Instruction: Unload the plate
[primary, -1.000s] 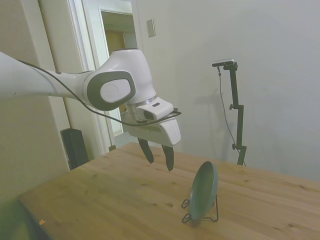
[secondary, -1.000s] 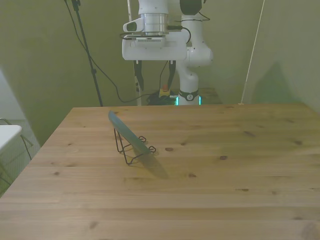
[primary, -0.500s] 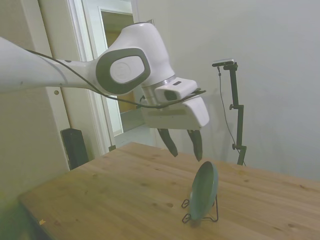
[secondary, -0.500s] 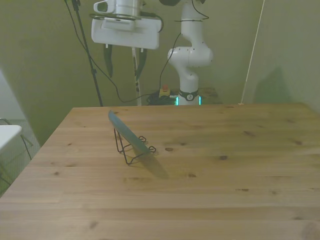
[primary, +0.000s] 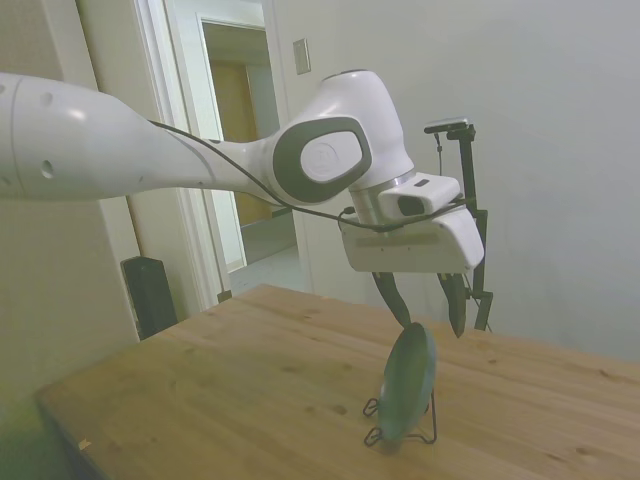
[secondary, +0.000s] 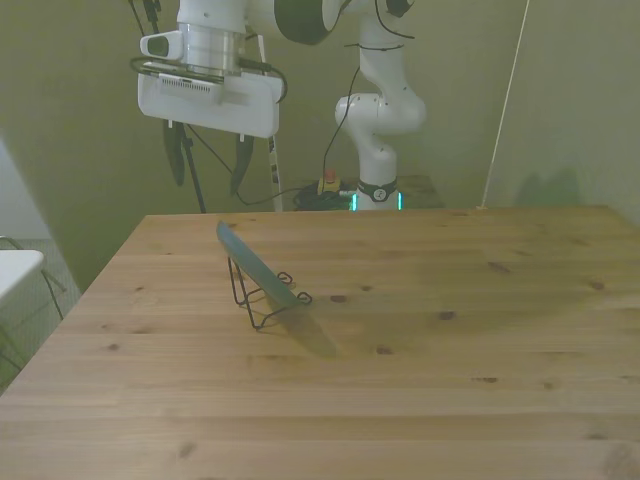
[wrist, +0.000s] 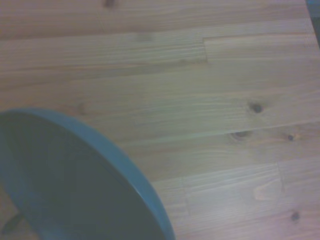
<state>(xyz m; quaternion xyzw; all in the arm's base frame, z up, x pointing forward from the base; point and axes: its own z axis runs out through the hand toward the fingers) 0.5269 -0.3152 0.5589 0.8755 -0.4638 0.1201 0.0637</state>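
on the wire stand (primary: 425, 432) the plate (primary: 407, 382) leans on edge; we hover our gripper (primary: 427, 304) just above its top rim, fingers spread, nothing held, rim running between them.

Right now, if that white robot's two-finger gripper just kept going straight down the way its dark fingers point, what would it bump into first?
Most likely the top rim of the round teal-green plate leaning in its thin black wire stand. The open gripper hangs just above it in the side view, though the front view leaves the exact alignment uncertain; it might meet the wooden table instead.
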